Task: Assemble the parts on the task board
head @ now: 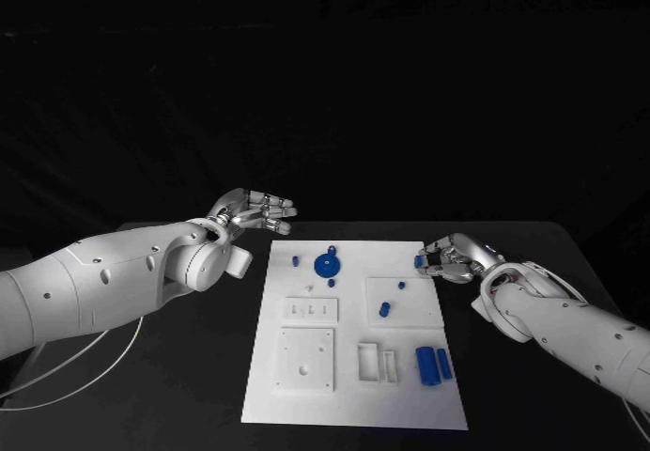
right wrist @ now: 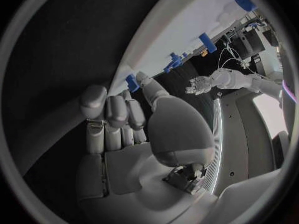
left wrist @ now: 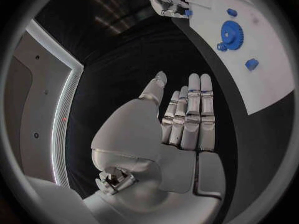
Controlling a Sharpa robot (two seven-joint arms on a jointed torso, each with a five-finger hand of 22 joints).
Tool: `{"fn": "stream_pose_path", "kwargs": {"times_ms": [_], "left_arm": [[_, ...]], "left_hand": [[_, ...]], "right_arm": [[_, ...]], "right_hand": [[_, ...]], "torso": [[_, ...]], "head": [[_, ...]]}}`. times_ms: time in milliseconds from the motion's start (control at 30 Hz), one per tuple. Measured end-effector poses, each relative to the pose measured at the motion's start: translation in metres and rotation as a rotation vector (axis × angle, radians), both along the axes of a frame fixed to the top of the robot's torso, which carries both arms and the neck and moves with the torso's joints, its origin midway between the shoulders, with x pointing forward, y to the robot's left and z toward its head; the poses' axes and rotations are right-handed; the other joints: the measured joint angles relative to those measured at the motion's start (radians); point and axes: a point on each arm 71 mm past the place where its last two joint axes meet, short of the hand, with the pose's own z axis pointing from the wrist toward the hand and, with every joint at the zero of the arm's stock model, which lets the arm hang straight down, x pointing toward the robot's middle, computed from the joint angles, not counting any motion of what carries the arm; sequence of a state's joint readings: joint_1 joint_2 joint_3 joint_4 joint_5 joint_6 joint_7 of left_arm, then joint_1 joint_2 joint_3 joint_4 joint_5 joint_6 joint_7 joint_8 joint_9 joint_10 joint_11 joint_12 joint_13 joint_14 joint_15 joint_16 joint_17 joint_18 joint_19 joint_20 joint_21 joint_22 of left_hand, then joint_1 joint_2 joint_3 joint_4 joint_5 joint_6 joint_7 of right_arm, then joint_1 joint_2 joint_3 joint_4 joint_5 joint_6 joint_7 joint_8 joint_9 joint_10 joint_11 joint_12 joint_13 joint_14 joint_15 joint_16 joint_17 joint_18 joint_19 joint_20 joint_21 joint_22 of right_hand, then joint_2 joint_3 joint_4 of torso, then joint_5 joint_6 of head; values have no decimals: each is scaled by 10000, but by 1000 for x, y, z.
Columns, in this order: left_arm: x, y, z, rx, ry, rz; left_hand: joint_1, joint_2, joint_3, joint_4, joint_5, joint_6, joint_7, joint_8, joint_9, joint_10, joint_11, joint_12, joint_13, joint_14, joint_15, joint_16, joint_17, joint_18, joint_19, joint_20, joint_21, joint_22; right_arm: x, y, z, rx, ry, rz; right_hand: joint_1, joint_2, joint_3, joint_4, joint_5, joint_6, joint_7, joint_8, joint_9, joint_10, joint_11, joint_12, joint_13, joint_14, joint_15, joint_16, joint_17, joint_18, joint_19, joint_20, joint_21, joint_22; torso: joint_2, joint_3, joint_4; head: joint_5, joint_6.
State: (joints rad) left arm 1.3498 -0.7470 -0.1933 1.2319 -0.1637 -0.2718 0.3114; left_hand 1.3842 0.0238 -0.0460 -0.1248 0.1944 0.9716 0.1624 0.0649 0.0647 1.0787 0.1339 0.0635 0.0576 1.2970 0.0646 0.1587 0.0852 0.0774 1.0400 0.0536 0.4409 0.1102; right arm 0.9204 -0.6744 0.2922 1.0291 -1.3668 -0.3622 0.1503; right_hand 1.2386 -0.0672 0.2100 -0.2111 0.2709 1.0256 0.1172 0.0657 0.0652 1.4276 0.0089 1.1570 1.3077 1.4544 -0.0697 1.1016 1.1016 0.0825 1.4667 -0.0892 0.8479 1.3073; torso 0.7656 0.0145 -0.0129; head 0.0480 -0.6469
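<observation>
The white task board (head: 407, 395) lies in the middle of the black table. On it are a blue gear (head: 328, 265), small blue parts (head: 385, 308) and two blue cylinders (head: 434, 364). My right hand (head: 458, 258) is at the board's right edge with its fingers curled. Its thumb and a finger are around a small blue part (head: 419, 262), which the right wrist view shows at the thumb tip (right wrist: 131, 82). My left hand (head: 255, 211) hovers off the board's far left corner. Its fingers (left wrist: 190, 114) are stretched out and hold nothing.
White raised blocks and sockets (head: 305, 357) take up the board's near left part, and a slotted holder (head: 378, 363) stands beside the cylinders. Black table (head: 177, 376) shows on both sides of the board. A white cable (head: 82, 371) hangs under my left arm.
</observation>
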Motion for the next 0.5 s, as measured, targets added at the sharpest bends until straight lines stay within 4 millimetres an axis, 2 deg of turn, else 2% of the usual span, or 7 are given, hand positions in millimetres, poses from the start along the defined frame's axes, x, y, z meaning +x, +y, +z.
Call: {"fn": "stream_pose_path", "kwargs": {"times_ms": [233,500], "left_arm": [[0,-2,0,-4,3,-28],[0,-2,0,0,2,-27]], "left_hand": [[0,0,-25,25,0,0,0,0,0,0,0,0,-1,1,-1,0,13,0,0,0,2,13],[0,0,-25,25,0,0,0,0,0,0,0,0,-1,1,-2,70,12,1,0,0,80,37]], "right_arm": [[2,3,-2,29,-3,-68],[3,4,-3,40,-3,-137]], "right_hand": [[0,0,-29,28,0,0,0,0,0,0,0,0,0,0,0,0,1,-1,0,0,0,0],[0,0,1,57,-37,1,-1,0,0,0,0,0,0,0,0,0,12,-1,0,0,0,0]], "torso": [[-2,-1,-3],[-6,-1,-6]], "head": [[-34,-1],[6,-22]]}}
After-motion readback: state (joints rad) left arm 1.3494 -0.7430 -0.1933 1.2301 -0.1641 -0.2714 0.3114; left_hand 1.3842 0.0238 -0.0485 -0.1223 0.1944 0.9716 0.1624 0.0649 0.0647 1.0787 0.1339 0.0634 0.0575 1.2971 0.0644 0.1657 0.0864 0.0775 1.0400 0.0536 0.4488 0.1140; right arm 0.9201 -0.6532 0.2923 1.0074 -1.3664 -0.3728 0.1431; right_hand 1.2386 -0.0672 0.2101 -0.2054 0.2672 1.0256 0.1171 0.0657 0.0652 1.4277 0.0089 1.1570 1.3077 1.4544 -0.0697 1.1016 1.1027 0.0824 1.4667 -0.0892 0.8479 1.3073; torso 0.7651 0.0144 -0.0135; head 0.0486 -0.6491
